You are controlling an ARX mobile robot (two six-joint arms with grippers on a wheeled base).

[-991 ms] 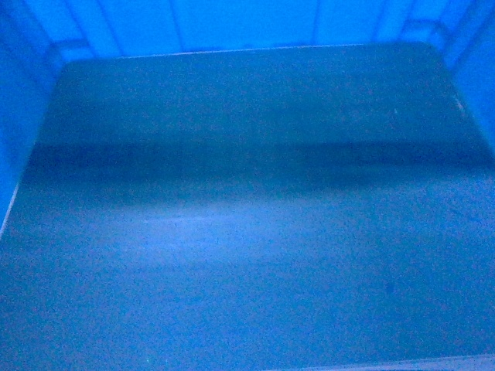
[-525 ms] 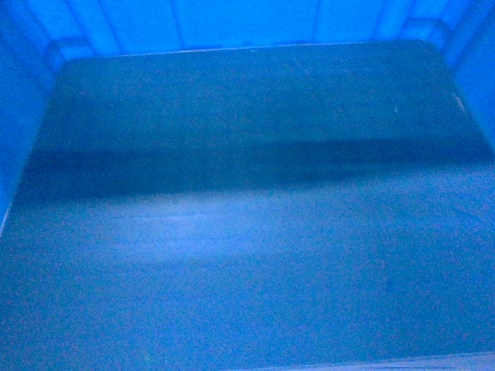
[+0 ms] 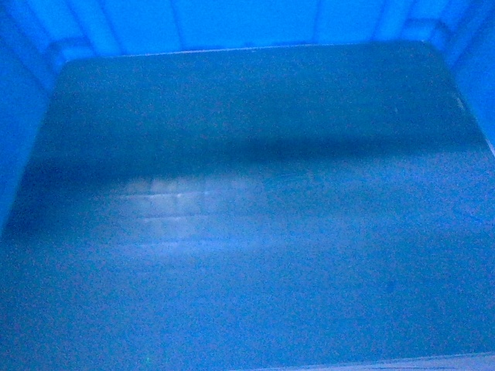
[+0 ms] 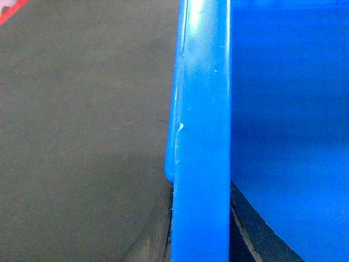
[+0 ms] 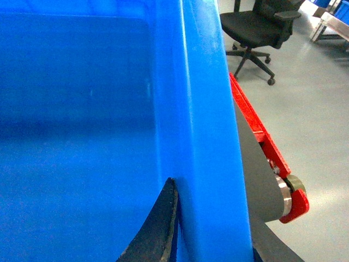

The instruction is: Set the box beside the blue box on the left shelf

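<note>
The box [image 3: 247, 232], a large blue plastic crate, fills the head view with its glossy floor and ribbed far wall, so neither gripper shows there. In the left wrist view its thick rim [image 4: 202, 136] runs upright between the dark fingers [image 4: 242, 237] of my left gripper [image 4: 200, 232], which is shut on it. My right gripper [image 5: 212, 229] is shut on the opposite rim [image 5: 204, 120], one black finger [image 5: 161, 224] pressed against the inner wall. The blue box on the left shelf is out of view.
A grey flat surface [image 4: 82, 136] with a red edge [image 4: 11, 10] lies beside the crate on the left. On the right there is a grey belt [image 5: 253, 174] with a red side rail [image 5: 256, 123] and an end roller [image 5: 286, 199]. A black office chair [image 5: 256, 30] stands on the pale floor beyond.
The pale reflection on the crate floor has shifted up and left and now shows a faint square grid. The crate still fills the head view.
</note>
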